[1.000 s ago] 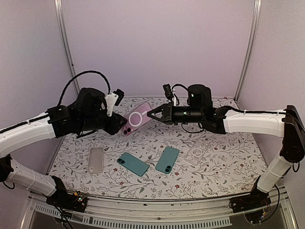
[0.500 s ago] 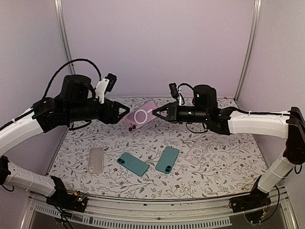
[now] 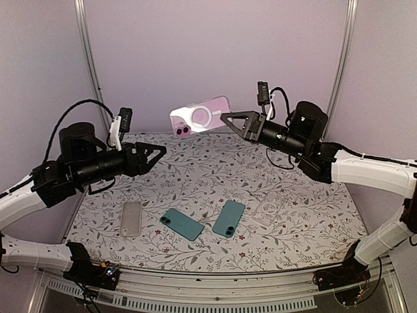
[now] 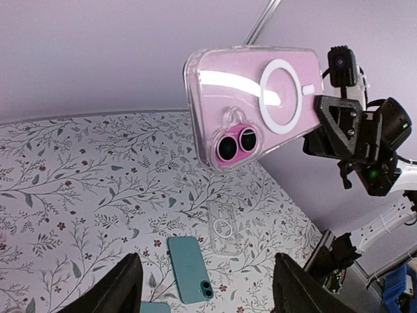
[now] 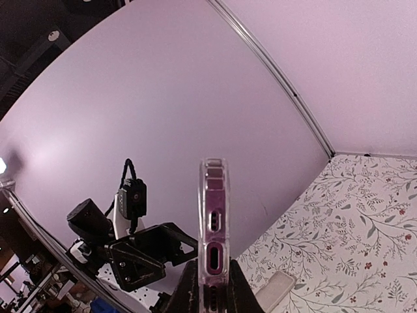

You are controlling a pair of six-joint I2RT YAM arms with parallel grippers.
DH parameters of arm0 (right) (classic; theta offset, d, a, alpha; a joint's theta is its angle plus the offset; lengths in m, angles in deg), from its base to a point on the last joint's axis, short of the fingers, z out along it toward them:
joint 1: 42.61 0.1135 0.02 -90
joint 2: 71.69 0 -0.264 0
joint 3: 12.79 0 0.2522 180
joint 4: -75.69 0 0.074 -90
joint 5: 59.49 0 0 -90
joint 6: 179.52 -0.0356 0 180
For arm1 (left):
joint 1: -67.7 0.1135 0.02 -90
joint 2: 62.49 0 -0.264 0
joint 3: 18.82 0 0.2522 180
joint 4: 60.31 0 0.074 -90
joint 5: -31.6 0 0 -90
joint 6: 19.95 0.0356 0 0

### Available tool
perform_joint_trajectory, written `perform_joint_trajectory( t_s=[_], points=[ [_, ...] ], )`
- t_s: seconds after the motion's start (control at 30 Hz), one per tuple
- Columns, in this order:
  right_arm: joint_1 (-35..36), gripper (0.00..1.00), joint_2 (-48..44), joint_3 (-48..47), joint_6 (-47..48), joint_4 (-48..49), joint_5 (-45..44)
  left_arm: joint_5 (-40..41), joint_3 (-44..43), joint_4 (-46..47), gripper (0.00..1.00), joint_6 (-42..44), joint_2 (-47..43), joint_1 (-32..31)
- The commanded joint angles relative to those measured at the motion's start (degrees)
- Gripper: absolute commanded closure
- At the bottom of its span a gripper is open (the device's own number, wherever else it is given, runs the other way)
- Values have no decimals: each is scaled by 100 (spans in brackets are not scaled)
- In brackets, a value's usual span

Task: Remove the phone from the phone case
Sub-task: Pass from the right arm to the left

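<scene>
A pink phone in a clear case (image 3: 201,119) hangs high in the air above the far side of the table. My right gripper (image 3: 228,119) is shut on its right end. In the right wrist view the cased phone (image 5: 214,222) shows edge-on, pinched between my fingers (image 5: 189,287). My left gripper (image 3: 156,151) is open and empty, lower and to the left of the phone, not touching it. In the left wrist view the phone's back (image 4: 257,104) with its two lenses faces me, above and beyond my open left gripper (image 4: 208,293).
Two teal phones (image 3: 182,223) (image 3: 229,218) lie on the floral table. A clear case (image 3: 131,218) lies to their left, and a clear case with a ring (image 3: 267,210) to their right. The enclosure's walls stand close behind.
My right gripper has lifted the cased phone up and slightly right. My left gripper has drawn back to the left, away from the phone.
</scene>
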Motion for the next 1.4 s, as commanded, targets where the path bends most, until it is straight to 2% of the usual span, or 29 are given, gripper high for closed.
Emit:
perform_joint_trajectory(
  t_s=[0.0, 0.3, 0.6, 0.77, 0.83, 1.07, 1.23, 1.33, 1.37],
  points=[
    [-21, 100, -236, 160, -321, 1389, 74, -632, 254, 1413, 31, -208, -94, -47],
    [-27, 100, -256, 586, -1054, 2551, 657, -1463, 943, 3567, 33, -862, 58, 148],
    [-26, 100, -71, 423, -1448, 2977, 1111, -1625, 924, 4173, 35, -986, 357, 199],
    [-28, 100, 30, 419, -1655, 3263, 1272, -1875, 953, 4613, 42, -996, 512, 206],
    [-27, 100, 65, 421, -1724, 3315, 1265, -1955, 907, 4659, 46, -981, 581, 208],
    [-21, 100, 93, 408, -1681, 3339, 1267, -1972, 868, 4697, 71, -1000, 761, 208],
    [-25, 100, 107, 477, -1636, 3437, 1290, -1962, 889, 4714, 96, -1050, 761, 208],
    [-29, 100, 115, 513, -1567, 3482, 1368, -2019, 919, 4736, 100, -1105, 720, 208],
    [-26, 96, 120, 521, -1543, 3478, 1428, -2055, 921, 4725, 100, -1131, 707, 208]
  ],
)
